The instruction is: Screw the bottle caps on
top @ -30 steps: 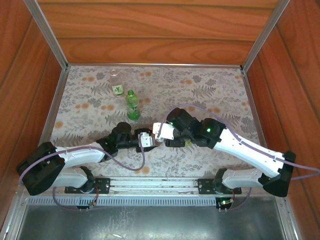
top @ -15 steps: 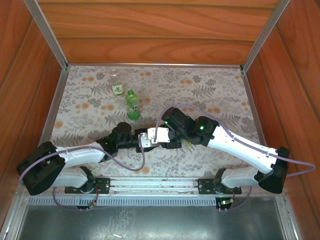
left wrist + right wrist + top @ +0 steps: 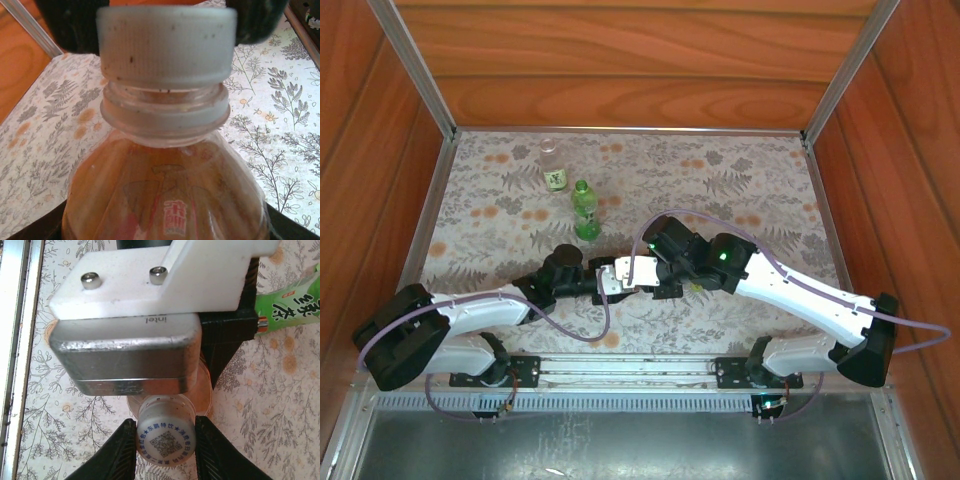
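Left pincer (image 3: 608,281) clenched round the amber bottle (image 3: 165,200), near the front middle of the table (image 3: 740,180); white cap (image 3: 166,45) sits on its neck, above the collar ring; right pincer (image 3: 165,430) grasping that cap, fingers touching both sides; green bottle (image 3: 585,212) and clear bottle (image 3: 553,165) stand farther back, left.

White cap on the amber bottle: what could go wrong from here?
1. Bare neck shows between the white cap and the amber bottle collar: it is not seated, so twisting may cross-thread it.
2. The right gripper pinches the cap near its top; it could slip.
3. The green bottle stands close by; an arm swing might tip it.
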`<state>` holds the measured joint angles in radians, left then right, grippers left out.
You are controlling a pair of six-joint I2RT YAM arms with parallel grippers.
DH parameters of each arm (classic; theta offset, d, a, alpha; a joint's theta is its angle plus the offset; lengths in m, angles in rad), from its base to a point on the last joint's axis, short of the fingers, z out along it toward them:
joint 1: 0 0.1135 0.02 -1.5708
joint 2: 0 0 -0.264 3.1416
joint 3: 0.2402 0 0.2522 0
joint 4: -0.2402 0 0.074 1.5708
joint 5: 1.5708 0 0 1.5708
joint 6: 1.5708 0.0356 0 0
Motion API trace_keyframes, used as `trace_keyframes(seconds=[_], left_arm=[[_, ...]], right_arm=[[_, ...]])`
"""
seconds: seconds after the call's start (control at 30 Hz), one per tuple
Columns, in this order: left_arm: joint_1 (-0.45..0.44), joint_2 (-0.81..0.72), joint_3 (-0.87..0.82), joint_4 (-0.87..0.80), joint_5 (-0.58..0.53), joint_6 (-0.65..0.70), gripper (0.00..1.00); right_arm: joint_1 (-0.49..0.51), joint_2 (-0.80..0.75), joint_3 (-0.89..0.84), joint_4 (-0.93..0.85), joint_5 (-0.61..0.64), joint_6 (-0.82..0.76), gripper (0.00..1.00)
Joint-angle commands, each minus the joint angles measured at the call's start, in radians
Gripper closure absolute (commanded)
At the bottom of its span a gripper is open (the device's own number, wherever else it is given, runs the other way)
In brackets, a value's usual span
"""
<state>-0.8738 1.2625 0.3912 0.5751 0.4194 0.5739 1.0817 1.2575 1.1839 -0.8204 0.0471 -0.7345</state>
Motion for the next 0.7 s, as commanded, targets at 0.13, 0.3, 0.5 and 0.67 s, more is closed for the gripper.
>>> trace_keyframes(seconds=[0.13,0.3,0.5,0.67], left_arm=[[-0.006,-0.057,-0.004,0.009,0.008,-0.066,0.42],[-0.005,-0.069,0.020,0.008,-0.009,-0.102,0.42],[-0.002,-0.057,0.063,0.010,-0.074,-0.140,0.42],[0.001,-0.039,0.099,0.010,-0.081,-0.132,0.42]], right_arm=[[0.007,-0.007,-0.038,0.044,-0.020,0.018,0.73],[0.005,-0.006,-0.052,0.120,-0.019,0.137,0.78],[-0.009,0.002,-0.068,0.240,-0.016,0.446,0.84],[-0.012,0.026,-0.044,0.215,-0.056,0.703,0.85]])
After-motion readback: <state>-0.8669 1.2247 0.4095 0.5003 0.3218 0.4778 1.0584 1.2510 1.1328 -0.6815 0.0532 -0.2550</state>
